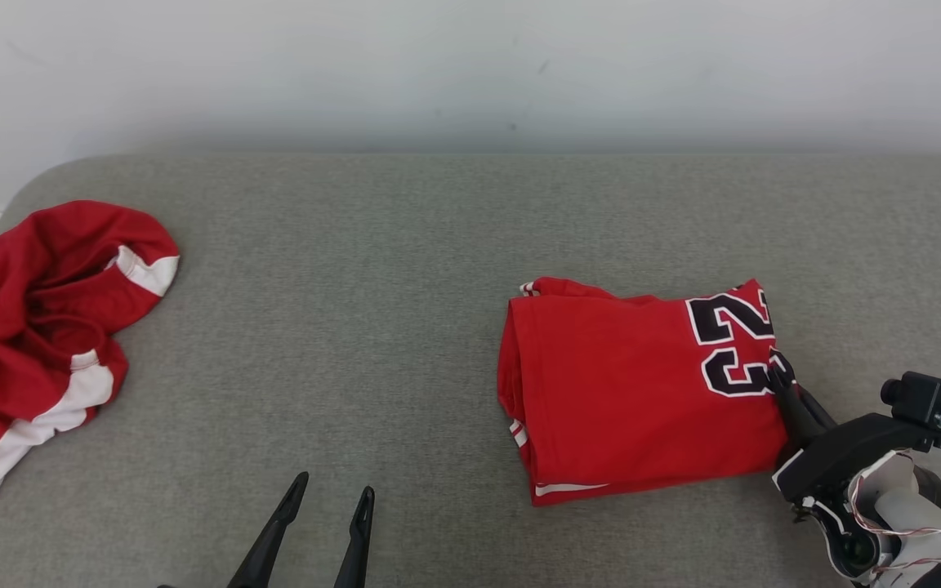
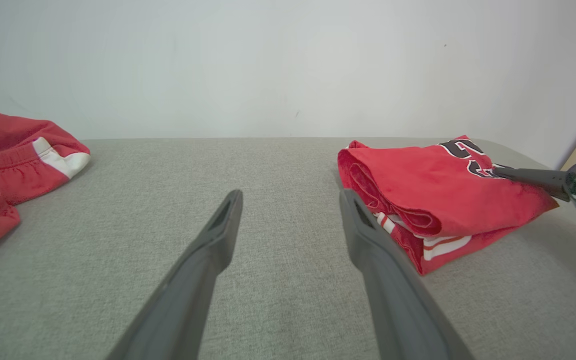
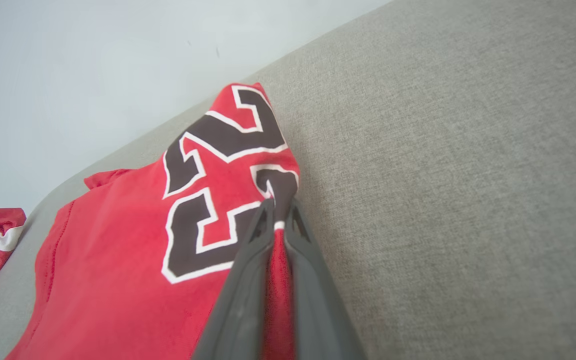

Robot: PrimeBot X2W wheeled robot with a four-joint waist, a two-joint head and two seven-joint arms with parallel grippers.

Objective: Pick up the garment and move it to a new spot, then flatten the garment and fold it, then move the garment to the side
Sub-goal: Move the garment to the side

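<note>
The garment (image 1: pixel 634 392) is a red jersey with a black-and-white number, folded into a rectangle on the grey table, right of centre. My right gripper (image 1: pixel 779 374) is shut on its right edge beside the number. In the right wrist view the two fingers pinch a ridge of red cloth of the garment (image 3: pixel 118 270) at the gripper (image 3: pixel 277 210). My left gripper (image 1: pixel 330 494) stands open at the table's front, left of the jersey, with nothing between its fingers. The left wrist view shows the same open gripper (image 2: pixel 290 197) and the garment (image 2: pixel 433 190) to its right.
A second red garment with white trim (image 1: pixel 37 335) lies crumpled at the table's left edge, also in the left wrist view (image 2: pixel 13 165). The grey table (image 1: pixel 340 327) has bare room between the two garments. A white wall runs behind.
</note>
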